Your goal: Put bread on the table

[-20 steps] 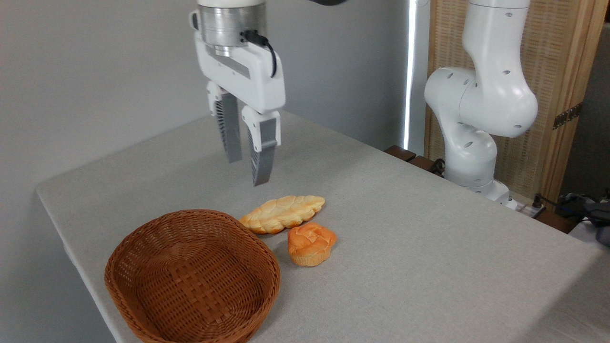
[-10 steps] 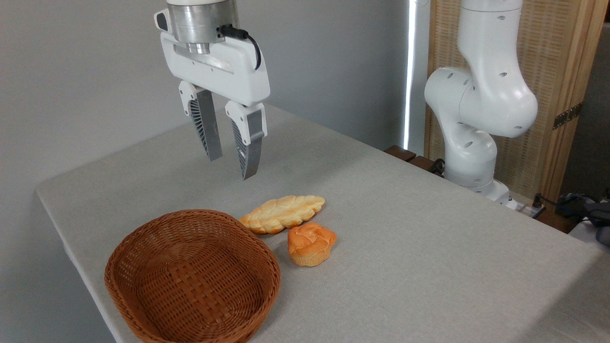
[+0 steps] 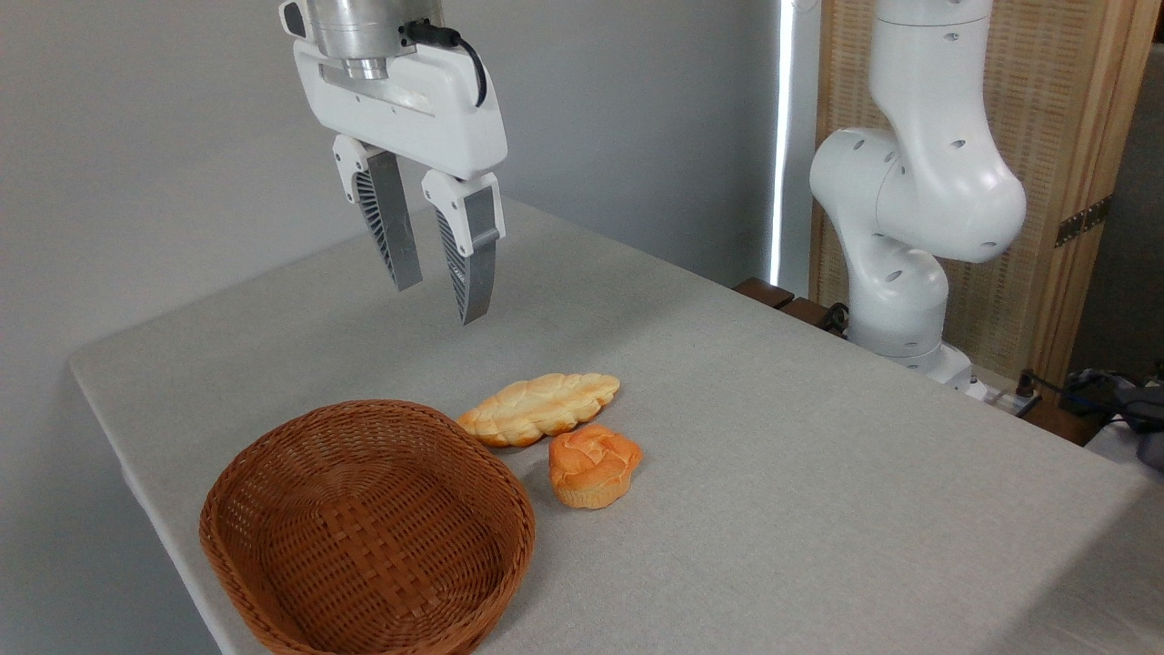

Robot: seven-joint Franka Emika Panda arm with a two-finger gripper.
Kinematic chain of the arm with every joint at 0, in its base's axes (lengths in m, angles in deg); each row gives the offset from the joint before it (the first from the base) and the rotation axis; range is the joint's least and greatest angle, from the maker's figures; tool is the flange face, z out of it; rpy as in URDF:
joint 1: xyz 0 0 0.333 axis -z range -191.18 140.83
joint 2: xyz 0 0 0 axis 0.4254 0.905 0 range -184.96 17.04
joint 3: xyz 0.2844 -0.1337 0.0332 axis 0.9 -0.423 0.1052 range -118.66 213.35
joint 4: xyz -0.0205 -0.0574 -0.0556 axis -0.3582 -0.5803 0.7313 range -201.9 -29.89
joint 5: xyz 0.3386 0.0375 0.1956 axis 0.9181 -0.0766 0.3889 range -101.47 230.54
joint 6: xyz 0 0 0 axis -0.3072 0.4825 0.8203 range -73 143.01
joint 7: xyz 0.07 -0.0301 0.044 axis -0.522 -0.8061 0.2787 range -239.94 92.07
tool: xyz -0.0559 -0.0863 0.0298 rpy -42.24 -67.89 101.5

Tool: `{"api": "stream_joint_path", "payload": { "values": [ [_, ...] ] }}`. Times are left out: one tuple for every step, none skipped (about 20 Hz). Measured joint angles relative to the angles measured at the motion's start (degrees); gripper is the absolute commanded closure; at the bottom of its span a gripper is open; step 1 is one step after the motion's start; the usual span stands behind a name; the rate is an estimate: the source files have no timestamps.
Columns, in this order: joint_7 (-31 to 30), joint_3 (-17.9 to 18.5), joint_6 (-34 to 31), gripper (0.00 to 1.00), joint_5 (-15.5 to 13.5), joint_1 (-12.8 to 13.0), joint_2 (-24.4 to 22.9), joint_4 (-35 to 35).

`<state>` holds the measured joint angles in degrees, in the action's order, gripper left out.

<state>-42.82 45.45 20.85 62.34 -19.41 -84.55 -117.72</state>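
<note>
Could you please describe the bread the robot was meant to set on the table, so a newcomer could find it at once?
Start at the brown basket on the grey table. Right of its rim lie two breads; the bun is the nearer one. It is small, round and orange, with a swirled top, unlike the longer, paler braided loaf.

The arm (image 3: 918, 173) hangs its tool (image 3: 439, 296) fingers-down, jaws wide open and holding nothing.

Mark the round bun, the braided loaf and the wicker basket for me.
round bun (image 3: 594, 462), fixed camera, on its swirled top.
braided loaf (image 3: 540, 407), fixed camera, middle of the braid.
wicker basket (image 3: 509, 473), fixed camera, on its right rim.
</note>
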Motion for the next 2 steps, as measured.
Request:
{"api": "stream_joint_path", "payload": {
  "values": [
    [0.0,0.0,-0.17,0.0,0.0,0.01,0.0,0.0],
    [0.0,0.0,-0.39,0.0,0.0,0.01,0.01,0.0]
  ]
}}
